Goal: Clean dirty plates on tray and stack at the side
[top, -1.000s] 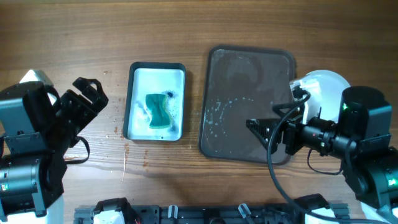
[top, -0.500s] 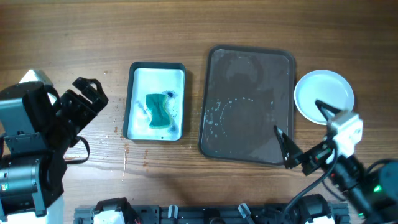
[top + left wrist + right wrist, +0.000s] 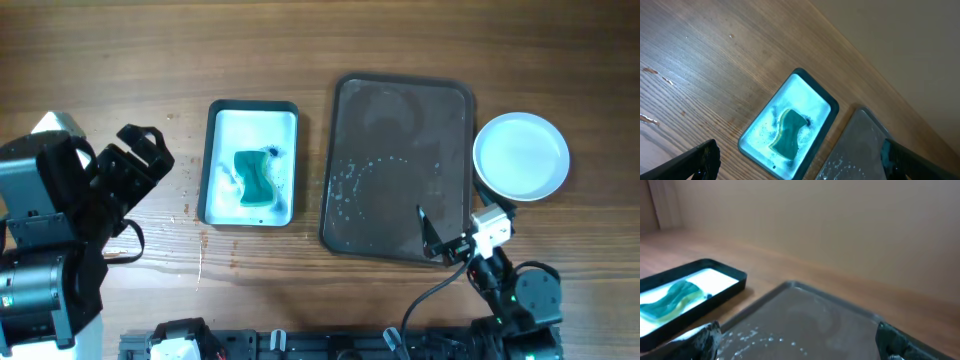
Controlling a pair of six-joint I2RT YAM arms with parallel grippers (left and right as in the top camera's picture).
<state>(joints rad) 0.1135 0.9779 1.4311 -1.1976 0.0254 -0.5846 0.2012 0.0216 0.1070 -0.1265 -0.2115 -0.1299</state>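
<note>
A dark grey tray (image 3: 400,165) lies in the middle of the table with white soap flecks on it and no plate on it; it also shows in the right wrist view (image 3: 810,325) and the left wrist view (image 3: 860,150). A clean white plate (image 3: 520,155) sits on the table to the tray's right. A green sponge (image 3: 254,180) lies in a white soapy basin (image 3: 222,150), also in the left wrist view (image 3: 789,135). My left gripper (image 3: 140,160) is open and empty left of the basin. My right gripper (image 3: 445,240) is open and empty at the tray's near right corner.
The wooden table (image 3: 300,50) extends behind the tray and basin. The arm bases and a black rail (image 3: 300,345) stand along the front edge. A wall rises behind the table in the right wrist view.
My right arm has pulled back from beside the plate toward the front edge, leaving the white plate uncovered to the tray's right. The left arm has not moved.
</note>
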